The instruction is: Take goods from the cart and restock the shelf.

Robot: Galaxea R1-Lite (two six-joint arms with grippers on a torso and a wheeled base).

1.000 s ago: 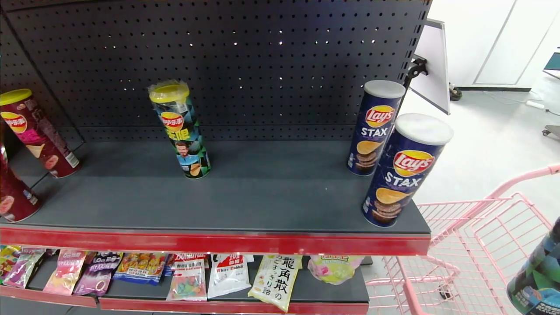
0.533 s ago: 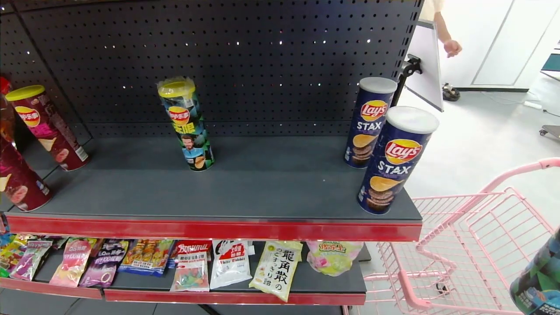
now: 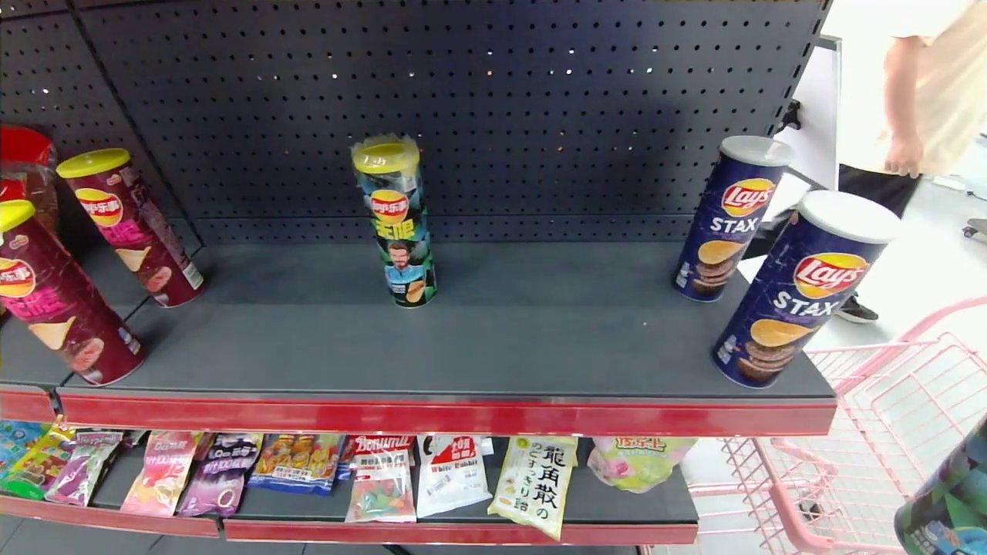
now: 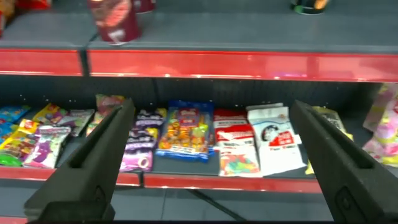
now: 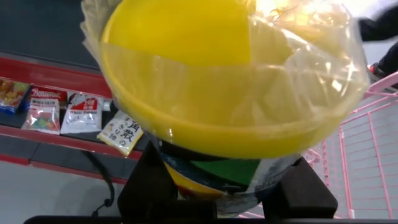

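Panned left along the shelf [image 3: 493, 354], bringing more maroon cans [image 3: 131, 223] into sight. Clamps the green chip can [image 5: 230, 93] in right end effector [image 5: 225, 194], low by the cart [image 3: 910, 385], seemingly bound for its twin [image 3: 397, 223]. Holds left end effector [image 4: 211, 155] spread wide, empty.

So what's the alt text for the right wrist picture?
A chip can with a yellow lid under clear wrap, seen close up, is clamped between the jaws of the right gripper. Behind it are snack bags on a lower shelf and the pink cart.
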